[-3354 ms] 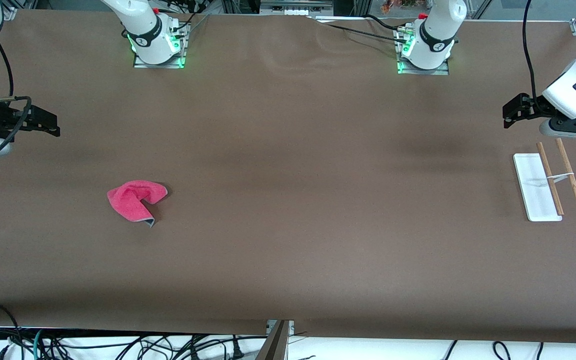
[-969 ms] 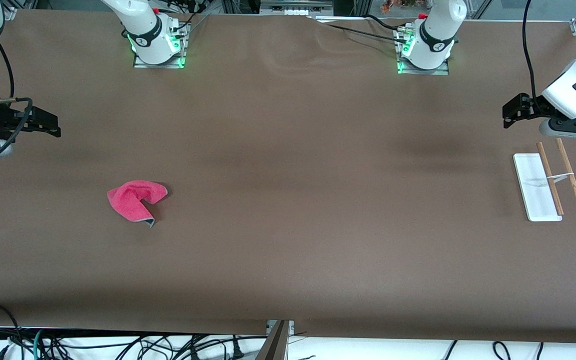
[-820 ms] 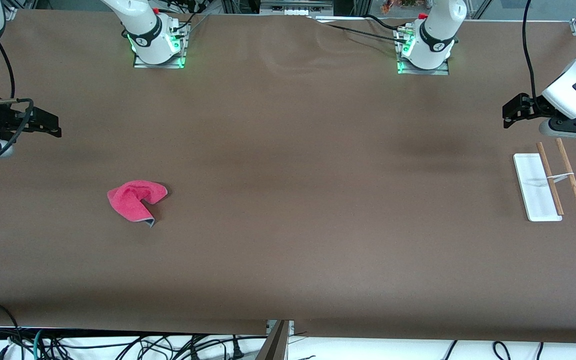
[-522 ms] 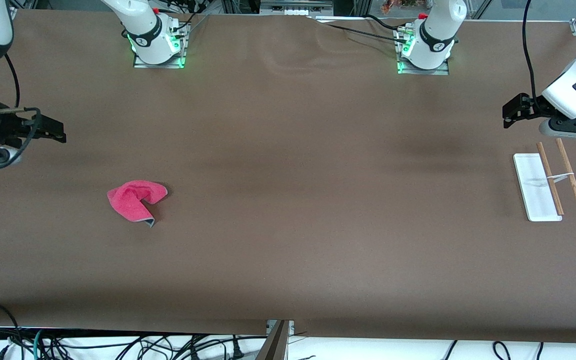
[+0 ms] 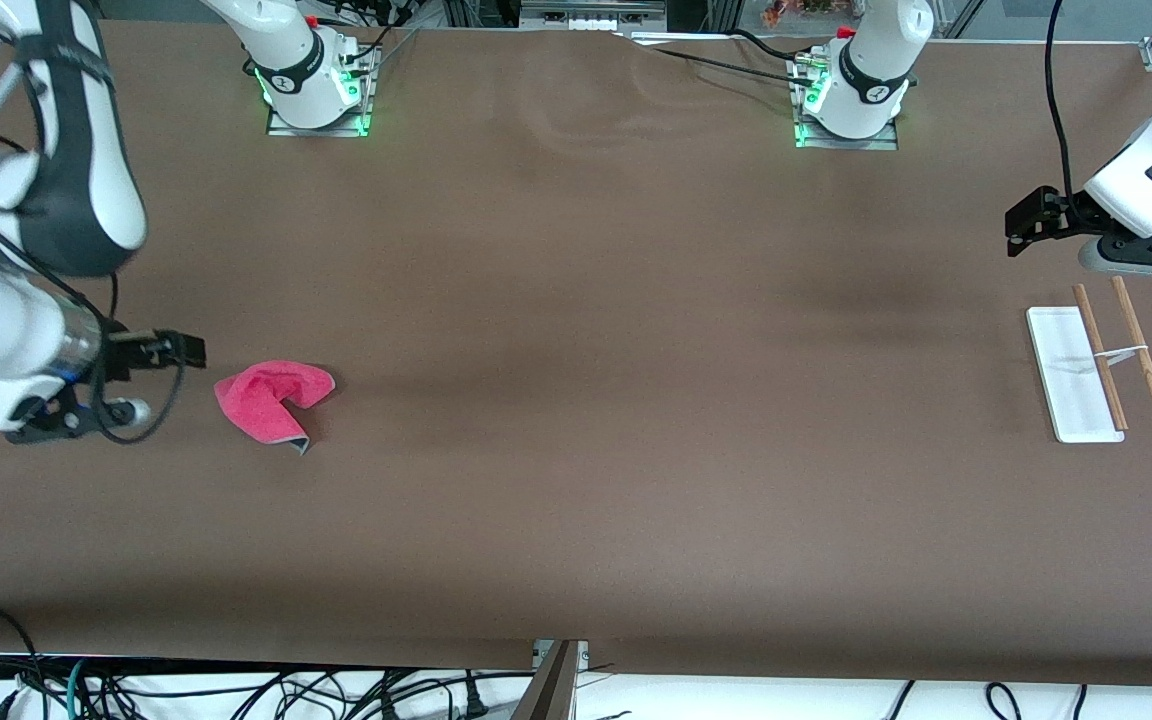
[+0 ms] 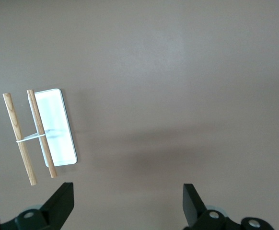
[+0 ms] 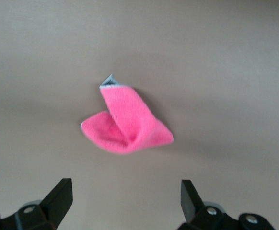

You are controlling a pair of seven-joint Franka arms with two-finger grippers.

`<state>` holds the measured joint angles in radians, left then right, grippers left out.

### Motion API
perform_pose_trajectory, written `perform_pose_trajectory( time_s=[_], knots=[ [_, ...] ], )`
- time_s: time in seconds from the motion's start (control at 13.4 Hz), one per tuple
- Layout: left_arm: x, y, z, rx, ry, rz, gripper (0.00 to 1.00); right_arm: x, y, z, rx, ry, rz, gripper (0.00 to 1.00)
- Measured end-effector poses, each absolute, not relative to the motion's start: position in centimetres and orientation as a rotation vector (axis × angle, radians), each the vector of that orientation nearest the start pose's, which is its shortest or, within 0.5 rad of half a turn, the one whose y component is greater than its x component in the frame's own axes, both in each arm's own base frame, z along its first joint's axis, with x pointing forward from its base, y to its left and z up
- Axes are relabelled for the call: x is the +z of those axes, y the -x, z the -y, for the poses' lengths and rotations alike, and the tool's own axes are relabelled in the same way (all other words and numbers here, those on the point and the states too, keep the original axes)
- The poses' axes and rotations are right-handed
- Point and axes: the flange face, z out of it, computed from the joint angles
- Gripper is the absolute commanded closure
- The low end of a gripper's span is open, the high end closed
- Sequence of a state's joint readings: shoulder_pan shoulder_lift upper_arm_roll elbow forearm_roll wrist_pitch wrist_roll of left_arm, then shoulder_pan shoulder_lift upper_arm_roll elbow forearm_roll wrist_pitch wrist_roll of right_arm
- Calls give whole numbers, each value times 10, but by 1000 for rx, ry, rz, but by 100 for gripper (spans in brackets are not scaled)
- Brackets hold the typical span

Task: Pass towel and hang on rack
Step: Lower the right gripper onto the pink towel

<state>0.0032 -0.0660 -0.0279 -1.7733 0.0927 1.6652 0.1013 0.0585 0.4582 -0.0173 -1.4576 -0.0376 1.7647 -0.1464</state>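
Towel lies mid-left of frame, right gripper wide open beside it, left gripper wide open waiting above rack; crumpled folds risk a partial pinch.

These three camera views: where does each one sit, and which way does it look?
Front view: high across the table, facing both arms; shows right gripper, left gripper.
Left wrist view: on the left arm, looking down at the rack; open fingertips show.
Right wrist view: on the right arm, looking down at the towel.
The front view shares towel and rack with them.
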Motion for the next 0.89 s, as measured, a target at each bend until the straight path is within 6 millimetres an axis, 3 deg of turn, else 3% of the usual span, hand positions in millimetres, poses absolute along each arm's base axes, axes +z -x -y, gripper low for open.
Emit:
perform_pose_trajectory(
  time_s=[0.15, 0.37, 0.82, 0.89],
  knots=[
    [573, -537, 5, 69, 3041, -208, 0, 354, -681, -27, 232, 3153, 321, 0],
    [573, -537, 5, 69, 3041, -208, 0, 290, -672, -17, 194, 3161, 339, 0],
    [573, -537, 5, 70, 3041, -208, 0, 244, -648, -2, 205, 3161, 350, 0],
    [573, -537, 5, 70, 3041, -208, 0, 236, -644, -2, 204, 3160, 351, 5]
  ],
)
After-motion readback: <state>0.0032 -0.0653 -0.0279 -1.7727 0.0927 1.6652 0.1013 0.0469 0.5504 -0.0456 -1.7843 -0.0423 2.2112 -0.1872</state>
